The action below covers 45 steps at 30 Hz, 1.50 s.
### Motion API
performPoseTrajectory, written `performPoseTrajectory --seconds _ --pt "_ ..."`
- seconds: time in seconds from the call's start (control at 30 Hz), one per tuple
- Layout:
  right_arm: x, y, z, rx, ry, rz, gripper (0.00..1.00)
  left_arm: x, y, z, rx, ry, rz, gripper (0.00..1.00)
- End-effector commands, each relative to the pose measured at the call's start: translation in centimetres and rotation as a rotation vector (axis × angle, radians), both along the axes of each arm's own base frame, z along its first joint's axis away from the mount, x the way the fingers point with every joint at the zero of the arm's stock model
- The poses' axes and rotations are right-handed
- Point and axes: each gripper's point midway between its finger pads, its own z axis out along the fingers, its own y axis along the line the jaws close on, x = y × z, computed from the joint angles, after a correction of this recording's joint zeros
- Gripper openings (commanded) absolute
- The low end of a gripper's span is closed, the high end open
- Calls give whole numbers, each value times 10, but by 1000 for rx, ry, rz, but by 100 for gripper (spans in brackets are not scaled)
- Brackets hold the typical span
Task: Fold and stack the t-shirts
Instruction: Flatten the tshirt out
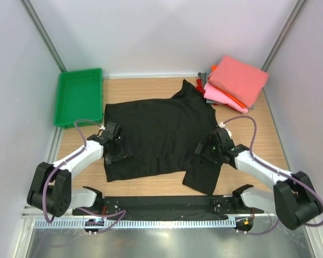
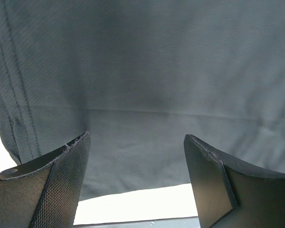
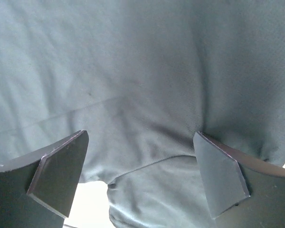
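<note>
A plain black t-shirt (image 1: 156,134) lies spread flat on the wooden table. My left gripper (image 1: 114,146) is open over its left edge; the left wrist view shows the cloth (image 2: 147,85) between and beyond the spread fingers (image 2: 61,180). My right gripper (image 1: 207,146) is open over the shirt's right side near a sleeve; the right wrist view shows the cloth and a seam (image 3: 142,95) between its fingers (image 3: 218,175). A stack of folded shirts (image 1: 234,81), salmon-pink on top with pink, red, orange and grey below, sits at the back right.
A green plastic tray (image 1: 79,95) stands at the back left. White walls close in the table on both sides and at the back. A black rail (image 1: 161,203) runs along the near edge between the arm bases.
</note>
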Motion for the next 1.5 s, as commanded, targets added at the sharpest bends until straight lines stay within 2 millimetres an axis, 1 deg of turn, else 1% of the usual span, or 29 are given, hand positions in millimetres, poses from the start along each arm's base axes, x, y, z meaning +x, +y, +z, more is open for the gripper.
performPoseTrajectory --seconds 0.0,0.03,0.17,0.27,0.3,0.33,0.37,0.4,0.47,0.5,0.53,0.57,0.6,0.63,0.67,0.7,0.73,0.77,0.8,0.83,0.87,0.9,0.93,1.0,1.03,1.1,1.13,1.3,1.47 --pt "-59 -15 -31 -34 168 -107 99 5 9 -10 46 -14 52 80" --pt "-68 -19 -35 -33 187 -137 100 3 11 -12 52 -5 61 80" --pt "-92 -29 -24 -32 174 -165 100 -15 6 -13 5 35 60 78" --pt "-93 -25 -5 19 124 -153 100 -32 -9 3 -76 37 67 78" --pt "-98 -28 -2 8 134 -148 100 -32 -15 19 -131 -7 64 78" --pt "-92 -26 12 22 101 -146 100 -38 -20 28 -163 -4 67 77" --pt "-92 -30 16 0 97 -136 100 -39 -21 40 -178 -28 62 77" --pt "-82 -25 36 12 56 -129 100 -38 -17 69 -178 -88 51 79" --pt "-68 -22 56 -1 12 -112 100 -33 2 98 -98 -174 62 81" --pt "-59 -18 68 -10 -21 -77 100 -26 6 129 -87 -249 56 82" --pt "-49 -14 79 -17 -47 -59 100 -30 15 137 -50 -256 51 84" --pt "-31 -4 97 -14 -74 -45 100 -29 21 149 -17 -305 16 85" --pt "-15 3 107 -19 -109 -31 100 -27 24 161 -2 -345 2 86" --pt "5 11 132 -20 -172 -6 100 -25 24 165 6 -368 -26 90" --pt "18 16 140 -33 -193 4 100 -25 26 169 33 -398 -82 90" --pt "40 23 130 -70 -171 5 100 -23 28 166 52 -407 -97 91" --pt "55 27 134 -87 -187 21 96 -20 30 167 62 -425 -92 93" --pt "82 39 154 -56 -241 20 94 -18 30 168 64 -438 -99 94" --pt "105 40 135 -70 -189 11 92 -18 25 166 47 -441 -120 94" --pt "130 47 149 -56 -224 9 86 -15 17 168 7 -470 -143 93" --pt "148 46 148 -57 -223 -5 84 -14 14 167 -4 -481 -154 93" --pt "171 42 118 -90 -159 -26 80 -14 15 165 -1 -495 -163 93" --pt "197 46 137 -67 -198 -37 79 -10 17 169 9 -526 -156 93" --pt "223 46 128 -69 -178 -40 77 -8 22 173 36 -560 -154 93" --pt "247 48 124 -67 -183 -50 75 -8 27 177 47 -585 -139 94" --pt "263 46 113 -83 -163 -57 72 -8 30 174 49 -592 -115 94" --pt "278 49 106 -87 -156 -61 71 -8 28 175 40 -600 -126 94" --pt "301 42 86 -115 -146 -100 68 -8 29 177 32 -600 -122 94" --pt "310 41 69 -113 -137 -116 66 -4 36 178 14 -607 -92 94"
